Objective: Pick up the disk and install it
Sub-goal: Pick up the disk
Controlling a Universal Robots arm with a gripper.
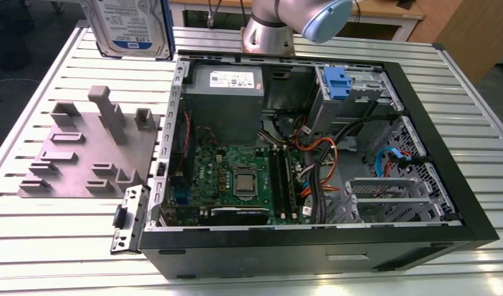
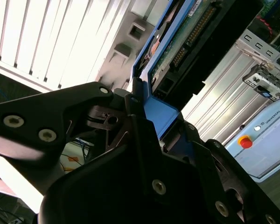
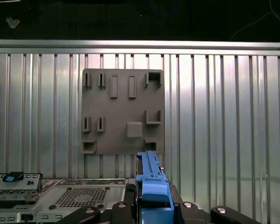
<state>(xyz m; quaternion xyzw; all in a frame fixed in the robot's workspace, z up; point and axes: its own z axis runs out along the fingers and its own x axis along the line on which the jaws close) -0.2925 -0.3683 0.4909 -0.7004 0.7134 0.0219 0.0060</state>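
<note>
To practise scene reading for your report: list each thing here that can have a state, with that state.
the disk, held up in the air by its blue carrier frame.
end effector, shut on the disk.
computer case, lying on its side, open.
blue bracket, seated inside the case.

- Bright, even light falls on your ribbed table [image 1: 71, 246] in the exterior view; the computer case [image 1: 317, 246] holds soft shadow inside.
- In the second wrist view, table slats blow out white; your gripper [image 2: 154, 112] reads near-black.
- In the first wrist view, darkness lies beyond the table.
</note>
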